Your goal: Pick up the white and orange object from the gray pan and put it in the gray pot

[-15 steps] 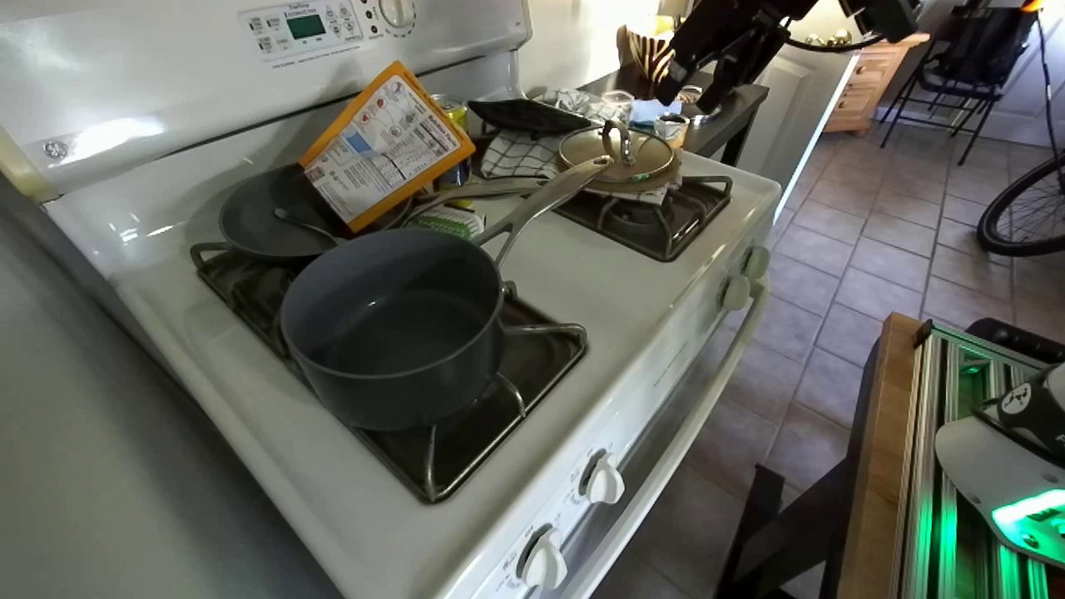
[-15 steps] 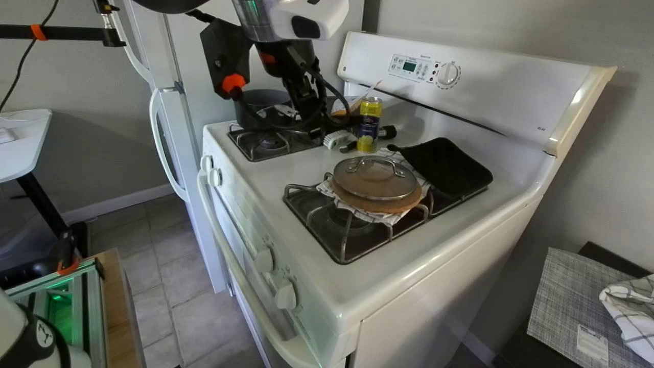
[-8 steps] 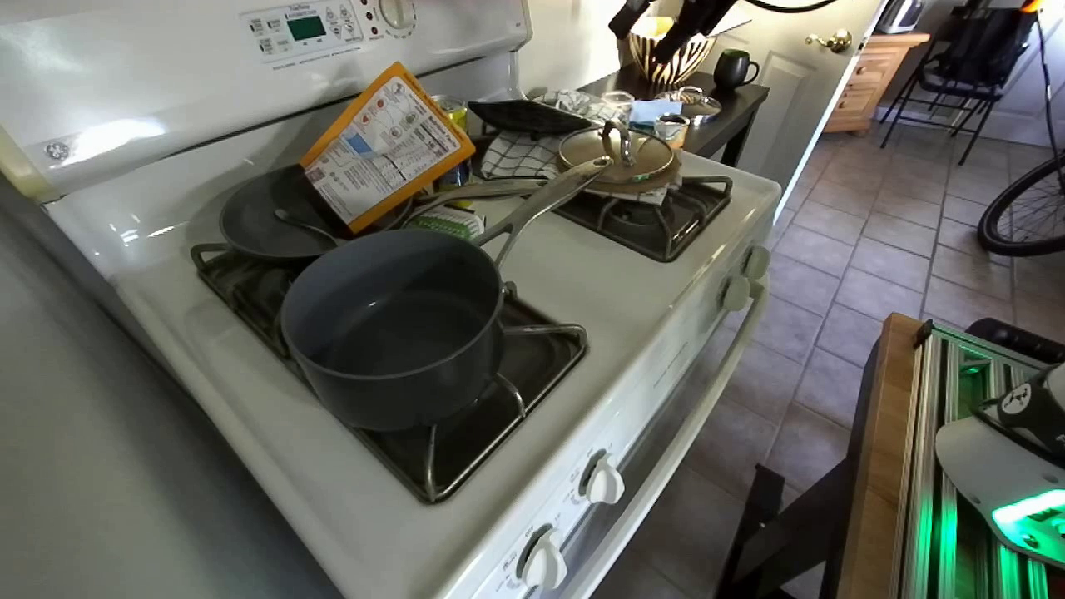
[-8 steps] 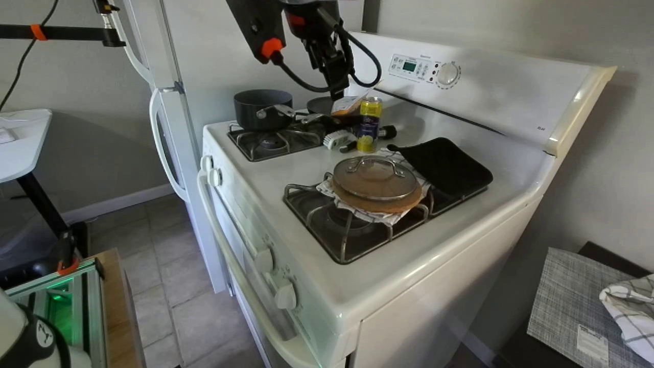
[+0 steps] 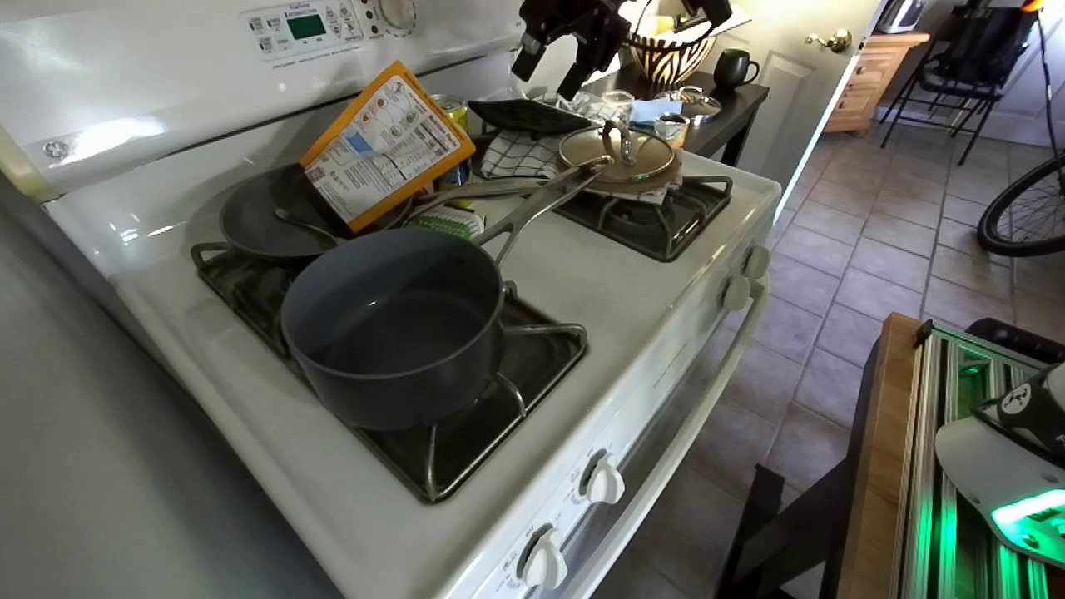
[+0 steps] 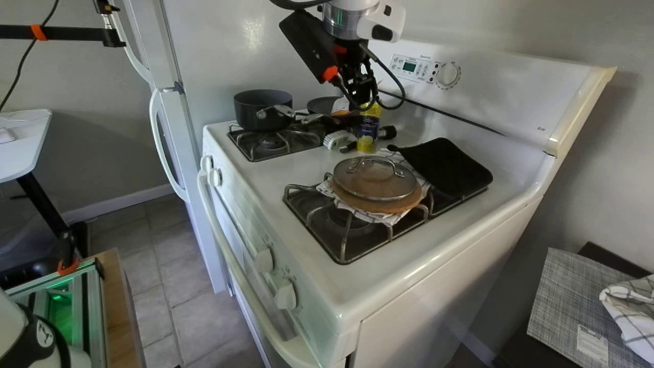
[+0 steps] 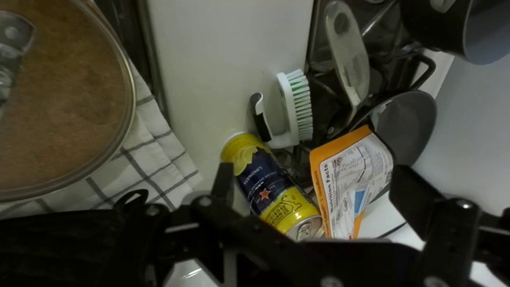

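Observation:
The orange pouch with a white label panel [image 5: 387,150] stands tilted, its lower end at the gray pan [image 5: 258,216]. It shows in the wrist view [image 7: 354,179] and partly in an exterior view [image 6: 340,106]. The gray pan also shows in the wrist view [image 7: 410,119]. The deep gray pot [image 5: 391,333] stands empty on the front burner beside the pan; its side shows in the wrist view [image 7: 432,28]. My gripper [image 5: 549,76] is open and empty, above and apart from the pouch. In the wrist view the pouch and a can lie between its fingers [image 7: 312,177].
A yellow and blue can [image 7: 275,187] stands close beside the pouch. A white brush [image 7: 295,107] lies by the pan handles. The pot's long handle [image 5: 541,208] crosses the stove's middle. A glass lid [image 6: 375,176] and a black mitt [image 6: 444,166] lie on the other burners.
My gripper has risen from over the stove's middle, moved toward the back panel and come down somewhat near the can and pouch. The pouch, pan and pot have not moved.

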### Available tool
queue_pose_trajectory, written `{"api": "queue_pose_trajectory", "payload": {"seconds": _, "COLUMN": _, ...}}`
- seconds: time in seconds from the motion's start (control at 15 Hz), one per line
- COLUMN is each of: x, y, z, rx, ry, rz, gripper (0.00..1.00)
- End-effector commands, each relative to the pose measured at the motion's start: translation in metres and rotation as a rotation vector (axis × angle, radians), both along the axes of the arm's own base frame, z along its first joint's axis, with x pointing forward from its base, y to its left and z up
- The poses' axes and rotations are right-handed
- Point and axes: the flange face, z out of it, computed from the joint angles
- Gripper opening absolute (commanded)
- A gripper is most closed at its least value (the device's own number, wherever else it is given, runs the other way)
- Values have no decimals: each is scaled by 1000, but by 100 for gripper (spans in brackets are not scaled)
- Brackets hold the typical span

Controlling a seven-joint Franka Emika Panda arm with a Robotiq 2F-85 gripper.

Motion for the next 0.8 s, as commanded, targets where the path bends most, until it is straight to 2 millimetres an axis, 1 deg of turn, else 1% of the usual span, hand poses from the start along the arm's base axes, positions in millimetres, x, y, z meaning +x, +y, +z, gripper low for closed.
{"api": "queue_pose_trajectory", "payload": {"seconds": 0.0, "x": 8, "y": 3, "z": -4, "rx": -1, "ry": 6, "rz": 0, "gripper": 100}}
{"api": "queue_pose_trajectory", "payload": {"seconds": 0.13, "x": 14, "y": 4, "z": -6, "rx": -1, "ry": 7, "rz": -1, "gripper": 100}}
{"api": "queue_pose_trajectory", "payload": {"seconds": 0.2, "x": 19, "y": 9, "z": -14, "rx": 6, "ry": 62, "rz": -51, "gripper": 100}}
{"api": "queue_pose_trajectory", "payload": {"seconds": 0.27, "x": 22, "y": 14, "z": -18, "rx": 9, "ry": 76, "rz": -77, "gripper": 100}}
{"api": "queue_pose_trajectory", "payload": {"seconds": 0.33, "x": 27, "y": 23, "z": -22, "rx": 26, "ry": 91, "rz": -132, "gripper": 100}}
{"api": "queue_pose_trajectory", "payload": {"seconds": 0.53, "x": 35, "y": 47, "z": -31, "rx": 104, "ry": 118, "rz": -259, "gripper": 100}}
{"api": "queue_pose_trajectory", "payload": {"seconds": 0.73, "x": 40, "y": 69, "z": -35, "rx": 140, "ry": 83, "rz": -322, "gripper": 100}}
